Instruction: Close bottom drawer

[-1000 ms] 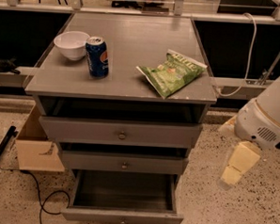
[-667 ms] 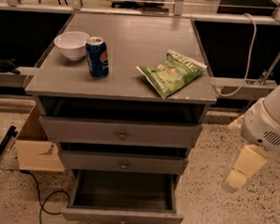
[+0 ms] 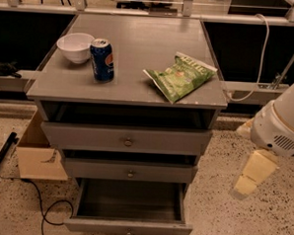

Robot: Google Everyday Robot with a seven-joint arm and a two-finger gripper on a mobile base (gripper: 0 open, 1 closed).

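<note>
The bottom drawer [image 3: 102,226] stood pulled well out toward the near side of the grey cabinet [image 3: 140,55]. It was the lowest of three, its dark box open to view and its narrow front panel running left to right. The gripper [image 3: 247,176] hung off the cabinet's right side above the speckled floor [image 3: 221,217], apart from every drawer. It was fully open. The drawer front lay to the gripper's left and lower, seemingly nearer as well. Closing would likely mean coming round to the panel's near face, about the centre knob [image 3: 128,232], then pushing straight toward the far side, across the panel's long axis.
</note>
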